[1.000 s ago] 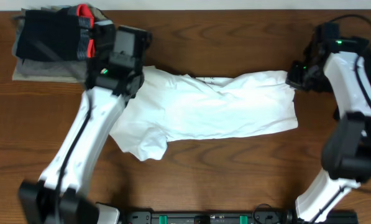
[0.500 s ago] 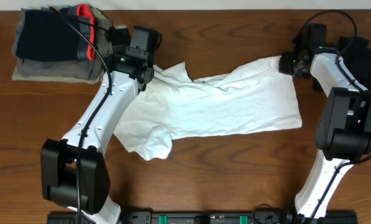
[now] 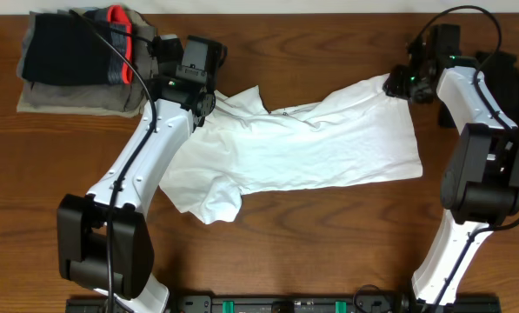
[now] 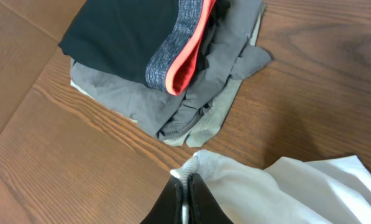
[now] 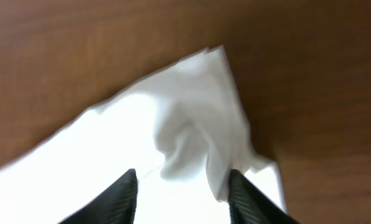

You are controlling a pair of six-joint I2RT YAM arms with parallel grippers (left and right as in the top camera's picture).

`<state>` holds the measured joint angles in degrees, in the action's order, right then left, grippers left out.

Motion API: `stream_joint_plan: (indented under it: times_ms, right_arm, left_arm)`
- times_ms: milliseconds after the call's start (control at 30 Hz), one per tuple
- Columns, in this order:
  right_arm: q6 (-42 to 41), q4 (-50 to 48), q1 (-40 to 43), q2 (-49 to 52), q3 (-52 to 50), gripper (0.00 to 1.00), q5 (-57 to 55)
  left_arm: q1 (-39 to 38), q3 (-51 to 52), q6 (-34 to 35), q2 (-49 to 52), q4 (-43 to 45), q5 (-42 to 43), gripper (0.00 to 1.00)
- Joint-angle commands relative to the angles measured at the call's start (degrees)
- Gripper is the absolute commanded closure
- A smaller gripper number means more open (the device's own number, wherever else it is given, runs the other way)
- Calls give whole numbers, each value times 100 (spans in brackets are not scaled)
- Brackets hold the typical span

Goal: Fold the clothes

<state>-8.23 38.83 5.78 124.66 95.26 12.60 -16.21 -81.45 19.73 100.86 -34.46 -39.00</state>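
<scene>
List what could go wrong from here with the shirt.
The left tool pinches only a thin edge of the shirt; a pull may slip it free.
The right tool straddles a bunched corner, fingers apart, so that hold looks loose.
The stack lies near the left tool and could get knocked.

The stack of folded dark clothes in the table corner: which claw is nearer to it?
Left. The left claw pinches the white T-shirt just beside the stack; the right claw is at the shirt's far end.
</scene>
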Motion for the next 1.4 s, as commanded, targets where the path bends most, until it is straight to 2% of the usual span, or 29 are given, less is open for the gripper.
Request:
stream_joint_plan:
  times_ms: [0,100,333,1367]
  right_arm:
    - [-142,382,-286,46,74,67,-227]
    - [-356,791,-389,46,50,75,-894]
    - [-798,1029,-267,46,50,75,-1436]
    - [-909,-527,-195,400,-195,73,-1408]
  left_arm:
    - [28,-26,98,0,4,-42,94]
    - [31,-26,96,0,7,-42,94]
    - [52,-26,98,0,7,-42,94]
    - [57,-26,96,0,9,-42,94]
